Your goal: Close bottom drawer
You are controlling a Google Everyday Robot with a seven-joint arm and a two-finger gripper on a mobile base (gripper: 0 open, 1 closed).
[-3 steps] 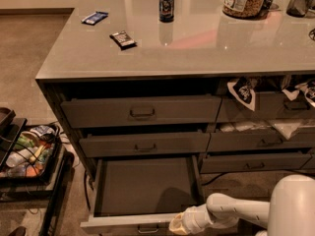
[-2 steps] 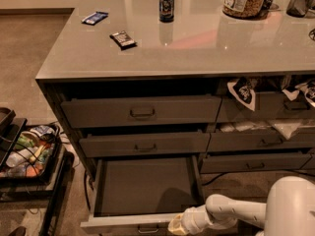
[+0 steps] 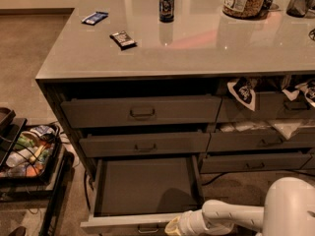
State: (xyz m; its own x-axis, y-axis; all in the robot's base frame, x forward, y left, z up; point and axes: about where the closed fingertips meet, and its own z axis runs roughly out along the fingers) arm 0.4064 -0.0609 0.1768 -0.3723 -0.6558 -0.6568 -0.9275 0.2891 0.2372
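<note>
Just one view here. The camera sits up high and looks down at an angle onto the front of the cabinet, so the grey countertop (image 3: 197, 53) fills the top half. It's fairly near: the frame cuts off the far edge of the counter and the right-hand drawer stack. The bottom drawer (image 3: 147, 186) sits low and centre, and the camera looks straight into it. The white arm (image 3: 231, 214) comes in from the bottom right corner. The gripper (image 3: 173, 226) pokes in at the very bottom edge, by the drawer's front.
</note>
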